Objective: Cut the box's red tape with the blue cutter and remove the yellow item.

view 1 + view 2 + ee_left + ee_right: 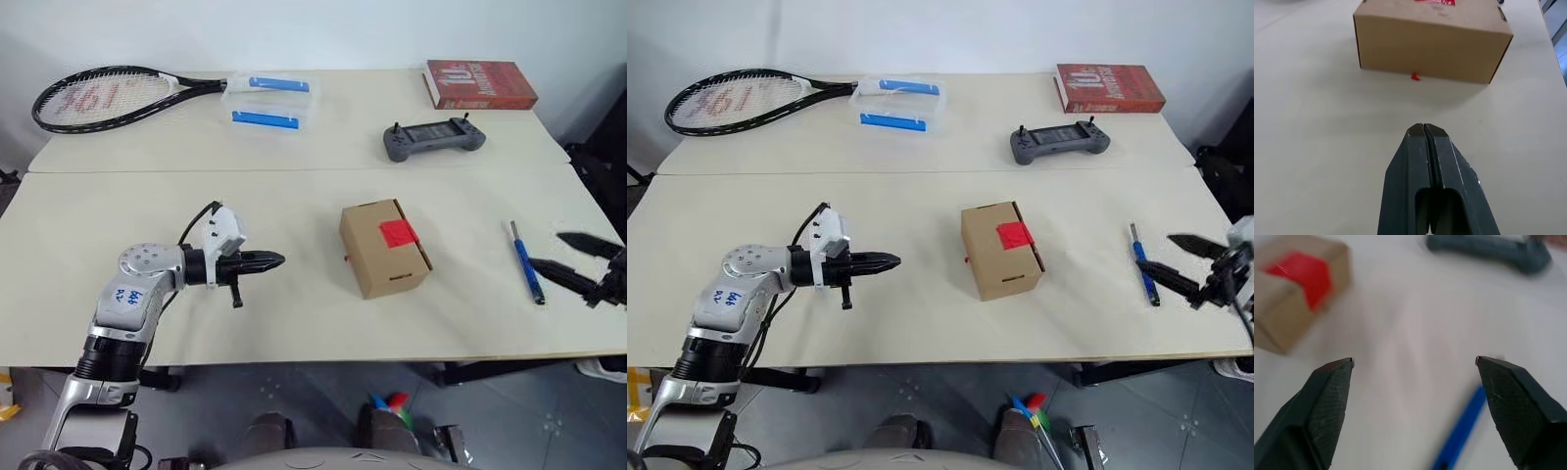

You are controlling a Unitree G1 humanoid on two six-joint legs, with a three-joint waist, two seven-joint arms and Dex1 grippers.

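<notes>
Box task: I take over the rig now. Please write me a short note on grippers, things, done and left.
Left gripper: shut, empty, above the table left of the box, pointing at it.
Right gripper: open, empty, just right of the cutter.
Cutter lies on the table, right of the box.
Box is closed; red tape on its top looks uncut.
Done: nothing visible.
Left: grasp cutter, cut tape, open box, take out the yellow item.
</notes>
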